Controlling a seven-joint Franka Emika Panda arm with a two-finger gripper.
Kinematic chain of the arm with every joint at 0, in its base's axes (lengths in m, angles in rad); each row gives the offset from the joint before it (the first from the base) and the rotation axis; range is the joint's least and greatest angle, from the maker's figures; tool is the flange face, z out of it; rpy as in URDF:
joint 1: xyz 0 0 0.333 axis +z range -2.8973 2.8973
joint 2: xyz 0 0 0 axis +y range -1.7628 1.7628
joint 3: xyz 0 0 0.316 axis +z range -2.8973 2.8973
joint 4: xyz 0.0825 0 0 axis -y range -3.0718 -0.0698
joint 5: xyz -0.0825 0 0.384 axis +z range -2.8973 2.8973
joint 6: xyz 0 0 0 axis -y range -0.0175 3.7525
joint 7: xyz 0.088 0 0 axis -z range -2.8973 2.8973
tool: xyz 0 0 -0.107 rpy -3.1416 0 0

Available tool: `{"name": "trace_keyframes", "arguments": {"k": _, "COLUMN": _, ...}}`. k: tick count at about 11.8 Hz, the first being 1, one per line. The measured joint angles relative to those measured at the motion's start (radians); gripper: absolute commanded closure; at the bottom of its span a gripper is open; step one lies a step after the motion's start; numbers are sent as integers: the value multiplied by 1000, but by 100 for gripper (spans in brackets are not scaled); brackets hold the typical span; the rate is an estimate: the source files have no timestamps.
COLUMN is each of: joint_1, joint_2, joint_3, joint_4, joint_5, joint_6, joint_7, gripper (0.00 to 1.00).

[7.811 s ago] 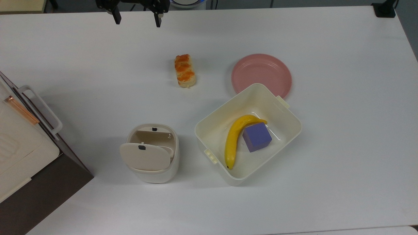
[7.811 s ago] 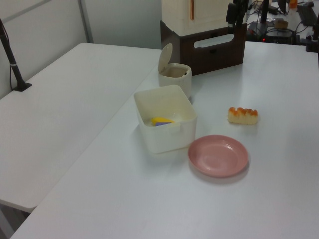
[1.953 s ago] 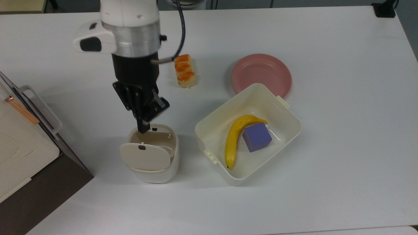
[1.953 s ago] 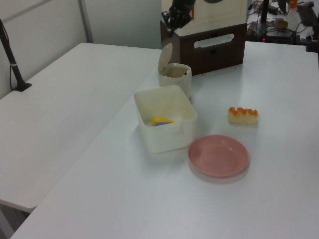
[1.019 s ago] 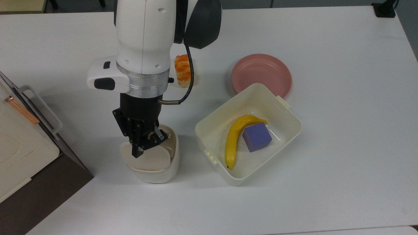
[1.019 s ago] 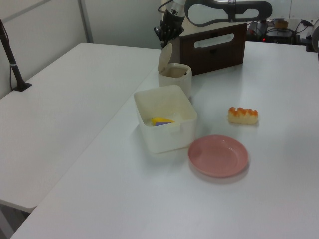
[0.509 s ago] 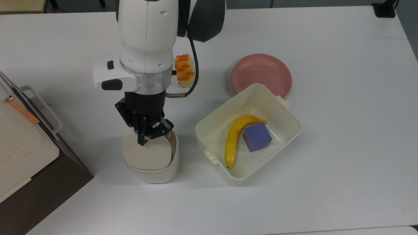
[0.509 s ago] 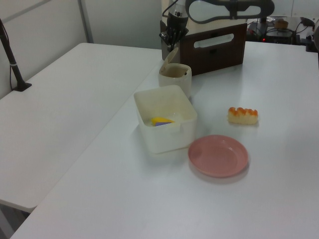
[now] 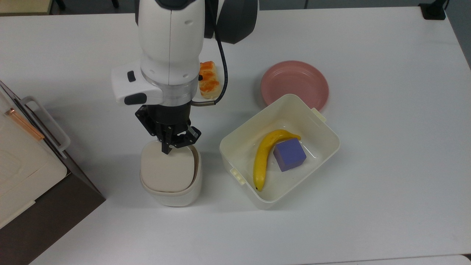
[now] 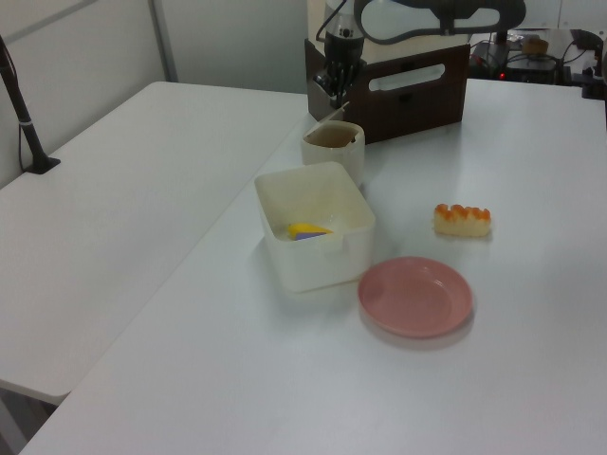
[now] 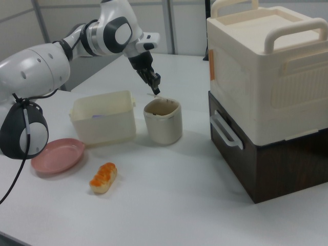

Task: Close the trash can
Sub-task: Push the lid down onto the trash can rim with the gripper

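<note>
Directly below the gripper (image 9: 170, 145) stands the trash can (image 9: 171, 175), and its beige lid (image 9: 167, 172) is still tilted up, partly open, as seen in the left view. The gripper's black fingertips hang at the lid's far edge, close to it. The fingers are together.

To finish this step well, I judge that the tip should press straight down on the free edge of the lid, gently, until the latch holds, and then rise vertically so that the light can does not slide or tip over.

Beside the gripper, on the top view's right, is the cream tub (image 9: 323, 147) with a banana (image 9: 263, 156) and a purple cube (image 9: 290, 154). The left view shows the lid surface slanted. The right view instead shows the can (image 11: 163, 120) from the side, with its mouth open, so the lid is not latched. The right view also shows the large cream container (image 11: 266, 66) on a dark brown box (image 11: 277, 154).
</note>
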Motion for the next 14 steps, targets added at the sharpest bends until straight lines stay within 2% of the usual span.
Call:
{"name": "trace_keyframes", "arguments": {"k": 5, "joint_1": -4, "joint_2": 0, "joint_3": 0, "joint_4": -23, "joint_5": -1, "joint_6": 0, "joint_7": -39, "gripper": 100}}
{"name": "trace_keyframes", "arguments": {"k": 8, "joint_1": -6, "joint_2": -1, "joint_3": 0, "joint_4": -56, "joint_5": -56, "joint_6": 0, "joint_7": -51, "gripper": 100}}
{"name": "trace_keyframes", "arguments": {"k": 14, "joint_1": -2, "joint_2": -43, "joint_3": 1, "joint_4": -151, "joint_5": -112, "joint_6": 36, "joint_7": -54, "gripper": 100}}
